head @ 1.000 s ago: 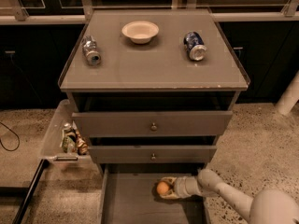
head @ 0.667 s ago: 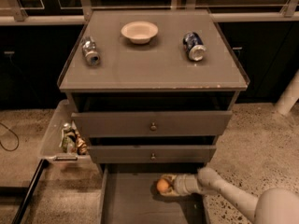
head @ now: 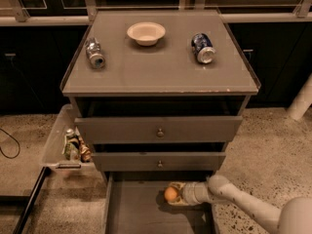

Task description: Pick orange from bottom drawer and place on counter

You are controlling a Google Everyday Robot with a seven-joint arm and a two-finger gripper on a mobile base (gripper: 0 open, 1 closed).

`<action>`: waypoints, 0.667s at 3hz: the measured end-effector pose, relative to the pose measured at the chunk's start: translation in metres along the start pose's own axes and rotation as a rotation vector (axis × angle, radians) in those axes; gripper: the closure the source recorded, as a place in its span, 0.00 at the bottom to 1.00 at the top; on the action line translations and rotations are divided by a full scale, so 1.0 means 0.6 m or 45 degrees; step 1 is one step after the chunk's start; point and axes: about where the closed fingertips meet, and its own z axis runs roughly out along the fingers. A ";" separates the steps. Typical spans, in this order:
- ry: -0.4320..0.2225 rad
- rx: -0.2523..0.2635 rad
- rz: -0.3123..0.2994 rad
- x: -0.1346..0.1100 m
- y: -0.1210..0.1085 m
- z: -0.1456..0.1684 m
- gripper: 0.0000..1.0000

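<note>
The orange [head: 170, 194] is a small round fruit in the open bottom drawer [head: 141, 216], near its back. My gripper [head: 174, 195] reaches in from the right on a pale arm and its fingers lie around the orange, one above and one below it. The orange looks lifted slightly off the drawer floor, with a shadow beneath it. The counter [head: 156, 69] is the flat grey-brown top of the cabinet above.
On the counter stand a pale bowl [head: 146, 33], a silver can on its side [head: 94, 53] and a blue can on its side [head: 203, 48]. Two knobbed drawers [head: 158, 130] sit above the bottom one. A clear bin with small items [head: 66, 145] stands on the floor at the cabinet's left.
The gripper and the orange have shifted slightly up inside the drawer. Nothing else has moved.
</note>
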 end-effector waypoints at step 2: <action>-0.047 -0.004 -0.082 -0.097 0.019 -0.067 1.00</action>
